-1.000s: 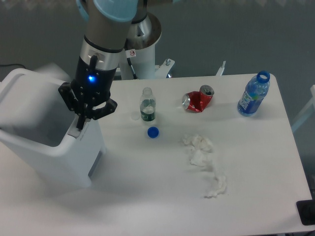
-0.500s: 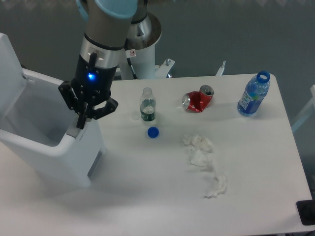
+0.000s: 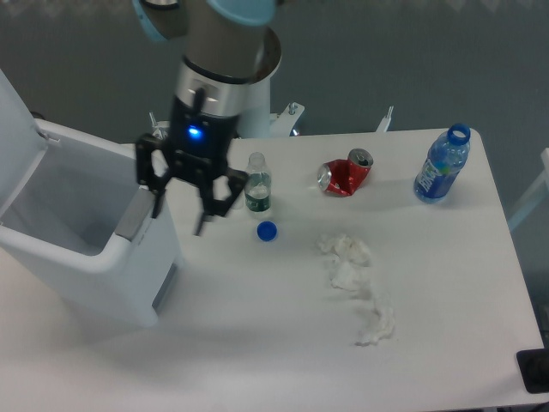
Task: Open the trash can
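The large white trash can point(image 3: 103, 270) stands at the left of the table with its lid point(image 3: 15, 146) swung up at the far left, so the inside shows. Its grey push-tab point(image 3: 131, 216) sits on the near right rim. My gripper point(image 3: 182, 215) hangs just right of the tab, above the bin's right edge. Its two dark fingers are spread apart and hold nothing.
A small clear bottle point(image 3: 256, 184) stands right of the gripper, with a blue cap point(image 3: 267, 230) in front of it. A crushed red can point(image 3: 345, 173), a blue bottle point(image 3: 442, 164) and crumpled white tissue point(image 3: 358, 286) lie further right.
The lid has swung from nearly closed to fully up. My gripper has lifted off the push-tab, moved right and spread its fingers.
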Controlling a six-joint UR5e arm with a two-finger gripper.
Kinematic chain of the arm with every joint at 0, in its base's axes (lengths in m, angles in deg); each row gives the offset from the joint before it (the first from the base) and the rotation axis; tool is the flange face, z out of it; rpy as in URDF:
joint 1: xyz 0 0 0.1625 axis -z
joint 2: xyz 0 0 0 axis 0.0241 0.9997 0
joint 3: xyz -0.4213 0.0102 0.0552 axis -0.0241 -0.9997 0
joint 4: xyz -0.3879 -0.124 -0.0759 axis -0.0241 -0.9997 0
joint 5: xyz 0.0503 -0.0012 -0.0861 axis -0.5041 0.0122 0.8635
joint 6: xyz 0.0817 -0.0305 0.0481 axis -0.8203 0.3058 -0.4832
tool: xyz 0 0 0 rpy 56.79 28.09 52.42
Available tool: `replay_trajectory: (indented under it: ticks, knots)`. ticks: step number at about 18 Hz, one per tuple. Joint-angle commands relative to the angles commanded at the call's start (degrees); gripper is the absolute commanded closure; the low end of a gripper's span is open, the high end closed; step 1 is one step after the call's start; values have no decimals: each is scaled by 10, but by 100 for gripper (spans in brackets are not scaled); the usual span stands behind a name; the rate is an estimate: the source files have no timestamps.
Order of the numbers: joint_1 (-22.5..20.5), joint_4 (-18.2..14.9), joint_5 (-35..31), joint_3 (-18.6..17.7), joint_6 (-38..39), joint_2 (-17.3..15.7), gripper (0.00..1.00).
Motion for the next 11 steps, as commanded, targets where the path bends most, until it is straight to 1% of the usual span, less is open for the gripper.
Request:
replay_trajectory:
  ticks: [2,4,7,9,11]
  knots:
    - [-27,3,-10,0,-40,11,0]
    - [-55,2,-45,-6,-93,22,0]
    - [-64,3,-108,-6,-148,46,0]
    - [-66,4,-155,-6,-194,73,0]
    - [-68,6,-198,3,-249,101,0]
